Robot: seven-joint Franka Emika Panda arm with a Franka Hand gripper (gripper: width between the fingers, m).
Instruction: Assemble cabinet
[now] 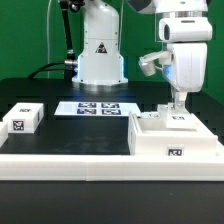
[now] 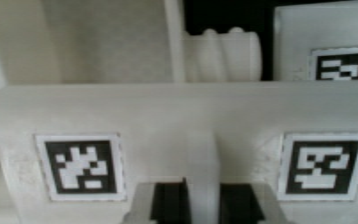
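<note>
My gripper (image 1: 178,104) stood low over the cabinet (image 1: 170,140), which sat directly beneath it on the table (image 1: 85,130). The fingers (image 2: 160,200) were narrow about a thin white strip (image 2: 197,185); whether they held it could not be confirmed. A loose panel (image 1: 22,120) lay well apart. Judged step: positioning the box. The next move is to open the fingers.

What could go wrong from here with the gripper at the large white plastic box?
The gripper sits low against the large white plastic cabinet box; a sideways move could shove it. In the wrist view its dark fingers stand close to the tagged white wall, risking a scrape or slip.
</note>
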